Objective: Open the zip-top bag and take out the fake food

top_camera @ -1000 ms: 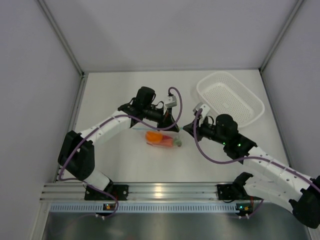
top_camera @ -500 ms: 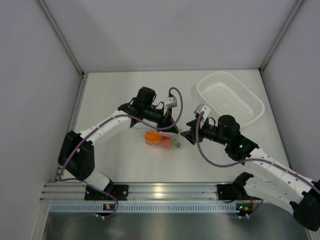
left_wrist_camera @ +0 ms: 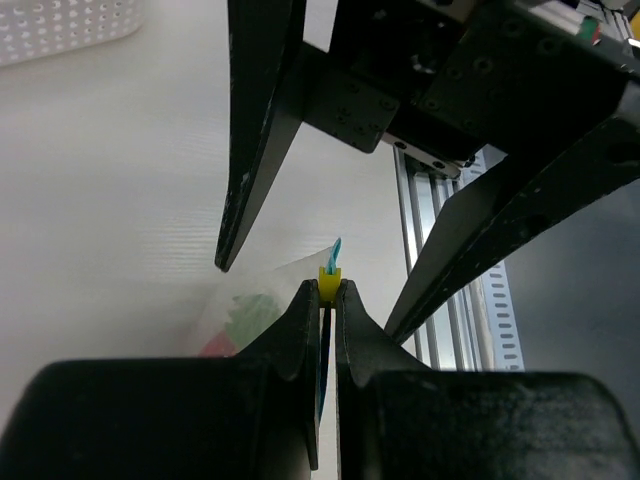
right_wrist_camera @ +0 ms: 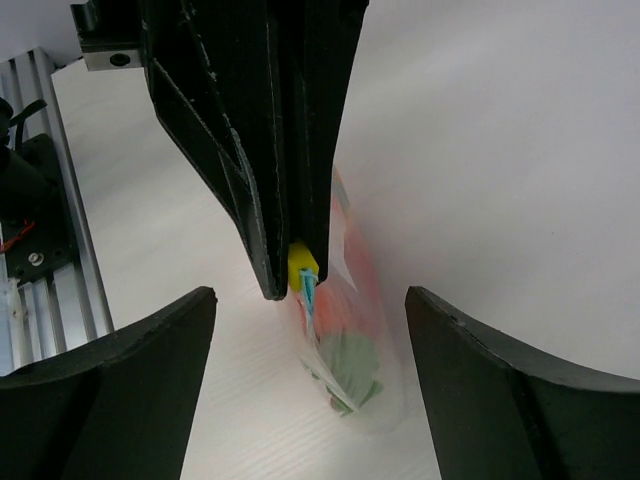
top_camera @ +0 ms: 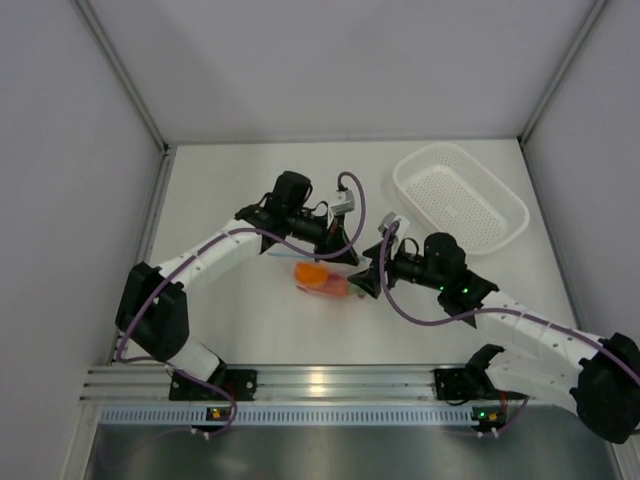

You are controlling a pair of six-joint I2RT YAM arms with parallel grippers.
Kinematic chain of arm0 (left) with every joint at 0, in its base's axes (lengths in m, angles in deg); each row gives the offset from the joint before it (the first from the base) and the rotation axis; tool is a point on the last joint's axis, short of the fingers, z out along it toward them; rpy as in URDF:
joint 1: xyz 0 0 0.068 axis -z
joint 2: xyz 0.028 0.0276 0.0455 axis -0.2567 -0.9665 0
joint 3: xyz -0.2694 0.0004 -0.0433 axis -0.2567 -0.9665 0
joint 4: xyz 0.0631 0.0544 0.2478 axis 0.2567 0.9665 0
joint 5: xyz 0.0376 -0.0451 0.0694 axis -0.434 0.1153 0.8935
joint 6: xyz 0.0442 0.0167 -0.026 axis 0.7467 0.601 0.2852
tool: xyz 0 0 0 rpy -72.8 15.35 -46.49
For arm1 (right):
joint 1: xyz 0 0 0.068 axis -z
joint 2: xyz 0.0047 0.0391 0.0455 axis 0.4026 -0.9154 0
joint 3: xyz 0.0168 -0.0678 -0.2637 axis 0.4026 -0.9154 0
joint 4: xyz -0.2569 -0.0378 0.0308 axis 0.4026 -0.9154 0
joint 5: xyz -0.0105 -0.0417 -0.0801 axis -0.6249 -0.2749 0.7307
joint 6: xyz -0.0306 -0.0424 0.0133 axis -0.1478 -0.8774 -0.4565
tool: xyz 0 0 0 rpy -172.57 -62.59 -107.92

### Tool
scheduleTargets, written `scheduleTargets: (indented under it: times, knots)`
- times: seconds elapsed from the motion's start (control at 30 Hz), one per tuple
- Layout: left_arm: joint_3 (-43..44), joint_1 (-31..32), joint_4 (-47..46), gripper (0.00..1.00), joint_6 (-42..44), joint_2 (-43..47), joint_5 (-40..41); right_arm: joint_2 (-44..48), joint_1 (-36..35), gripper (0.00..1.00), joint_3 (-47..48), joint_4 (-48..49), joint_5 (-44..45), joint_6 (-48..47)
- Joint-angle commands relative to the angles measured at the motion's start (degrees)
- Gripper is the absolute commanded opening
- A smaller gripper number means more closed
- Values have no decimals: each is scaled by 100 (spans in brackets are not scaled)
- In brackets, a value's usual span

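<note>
The zip-top bag (top_camera: 322, 280) lies mid-table, a clear pouch showing orange, red and green fake food (right_wrist_camera: 349, 362) inside. My left gripper (top_camera: 345, 256) is shut on the yellow slider (left_wrist_camera: 329, 281) at the end of the bag's light blue zip strip (right_wrist_camera: 309, 291), holding that edge up. My right gripper (top_camera: 363, 283) stands open right at the bag's right end. In the right wrist view its fingers (right_wrist_camera: 150, 380) sit wide apart on either side of the bag (right_wrist_camera: 360, 310), touching nothing. In the left wrist view the bag (left_wrist_camera: 240, 312) hangs below the left gripper (left_wrist_camera: 329, 291).
A white perforated basket (top_camera: 407, 178) stands at the back right, behind the right arm. The aluminium rail (top_camera: 320, 382) runs along the near edge. Grey walls close the table on three sides.
My right gripper has opened and moved left, up to the bag's right end. The left gripper has kept its grip on the slider, and the bag shifted slightly.
</note>
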Motion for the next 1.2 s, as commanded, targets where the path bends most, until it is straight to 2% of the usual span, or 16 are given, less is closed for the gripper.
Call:
scheduleTargets:
  times: [0.0,0.1,0.23,0.27,0.3,0.33,0.43,0.53,0.7,0.8,1.03,1.17]
  knots:
    - [248,17,-233,0,69,292,-417,-243,-105,77,26,1017,-211,244]
    - [231,17,-233,0,87,327,-453,-463,-149,72,87,1185,-211,253]
    - [213,17,-225,0,69,363,-356,-622,-158,52,79,1299,-264,244]
    - [213,17,-225,0,69,354,-321,-622,-158,35,27,1317,-273,244]
    - [222,26,-233,0,78,354,-269,-622,-158,27,-9,1343,-264,244]
    - [222,17,-225,0,60,345,-233,-604,-150,15,-18,1361,-238,253]
    - [257,17,-225,0,34,319,-198,-552,-150,1,-62,1353,-220,245]
    - [292,17,-233,0,-1,275,-242,-473,-150,0,-62,1318,-106,271]
    - [161,17,-242,0,86,345,-101,-262,-150,0,87,844,1158,665]
    - [108,9,-233,0,87,406,337,-130,-150,0,9,817,1589,1017]
    - [151,0,-31,0,113,336,1190,28,-27,0,-27,623,1871,1308]
    - [134,8,-5,0,157,336,1463,143,114,0,-123,728,1670,1413]
